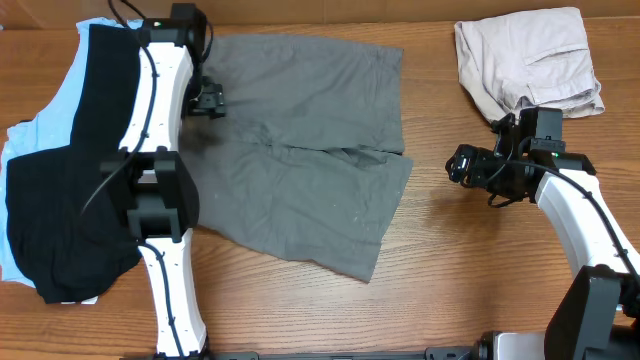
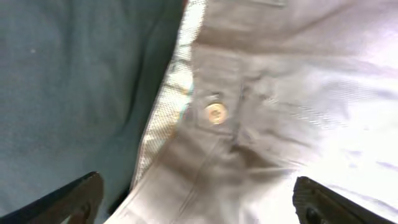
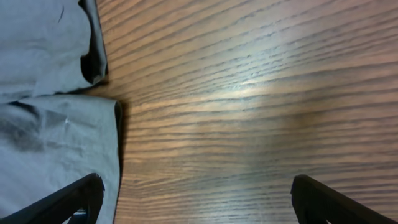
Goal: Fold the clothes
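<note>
The grey shorts (image 1: 300, 150) lie spread flat in the middle of the table, legs toward the right. My left gripper (image 1: 208, 98) is open just above the waistband at the shorts' left edge. In the left wrist view the waistband with its speckled lining (image 2: 163, 112) and a brass button (image 2: 215, 113) lies between my open fingers (image 2: 199, 202). My right gripper (image 1: 462, 165) is open above bare wood, right of the leg hems. The right wrist view shows the two hems (image 3: 56, 118) at the left and my open fingers (image 3: 199, 199) over the table.
Folded beige shorts (image 1: 530, 60) lie at the back right. A black T-shirt (image 1: 70, 190) on light blue cloth (image 1: 22, 140) lies at the far left, under my left arm. Bare wood (image 1: 470, 260) lies between the grey shorts and my right arm.
</note>
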Tool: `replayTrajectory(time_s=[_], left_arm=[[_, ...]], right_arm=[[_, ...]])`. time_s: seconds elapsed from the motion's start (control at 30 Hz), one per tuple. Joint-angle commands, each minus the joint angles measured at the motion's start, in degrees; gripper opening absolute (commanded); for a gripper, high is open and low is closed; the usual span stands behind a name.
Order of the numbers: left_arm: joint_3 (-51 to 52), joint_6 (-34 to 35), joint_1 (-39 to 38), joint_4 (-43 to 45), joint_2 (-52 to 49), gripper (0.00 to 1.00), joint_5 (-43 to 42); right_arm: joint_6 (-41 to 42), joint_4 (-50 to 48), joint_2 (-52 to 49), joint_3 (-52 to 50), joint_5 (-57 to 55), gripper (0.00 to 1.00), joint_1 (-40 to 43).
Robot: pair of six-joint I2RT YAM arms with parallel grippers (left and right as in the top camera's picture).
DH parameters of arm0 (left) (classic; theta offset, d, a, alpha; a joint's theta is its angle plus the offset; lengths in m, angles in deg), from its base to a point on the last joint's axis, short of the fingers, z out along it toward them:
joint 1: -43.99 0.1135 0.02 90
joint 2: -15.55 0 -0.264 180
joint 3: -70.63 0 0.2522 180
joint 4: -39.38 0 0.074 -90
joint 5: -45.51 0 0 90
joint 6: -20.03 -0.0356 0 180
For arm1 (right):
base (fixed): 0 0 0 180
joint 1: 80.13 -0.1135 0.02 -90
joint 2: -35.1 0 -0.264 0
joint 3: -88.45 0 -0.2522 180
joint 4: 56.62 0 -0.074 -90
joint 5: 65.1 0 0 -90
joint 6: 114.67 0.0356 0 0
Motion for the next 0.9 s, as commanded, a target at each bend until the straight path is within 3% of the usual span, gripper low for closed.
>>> replayTrajectory(time_s=[0.0, 0.27, 0.5, 0.6, 0.73, 0.87], left_arm=[[-1.5, 0.7, 2.4, -2.3, 0.0, 1.0, -2.6], [-19.2, -0.9, 3.6, -14.9, 0.3, 1.0, -5.4], [-32.5, -4.1, 2.7, -15.5, 4.9, 1.0, -15.2], [-33.5, -4.7, 2.3, -15.5, 6.7, 1.0, -15.4], [-33.5, -5.1, 2.1, -15.5, 8.2, 1.0, -15.4], [-33.4, -7.1, 2.1, -15.5, 8.0, 1.0, -15.4]], right_arm=[[-0.4, 0.5, 0.5, 1.2, 2.7, 1.0, 0.4], [-0.4, 1.0, 0.5, 1.1, 5.0, 1.0, -1.8], [-0.4, -1.1, -3.4, 1.1, 5.0, 0.98, -10.6], [-0.4, -4.5, -5.5, 1.1, 5.0, 0.94, -14.6], [-0.3, -12.3, -8.1, 1.1, 5.0, 0.84, -18.5], [-0.4, -18.0, -10.9, 1.1, 5.0, 0.61, -20.7]])
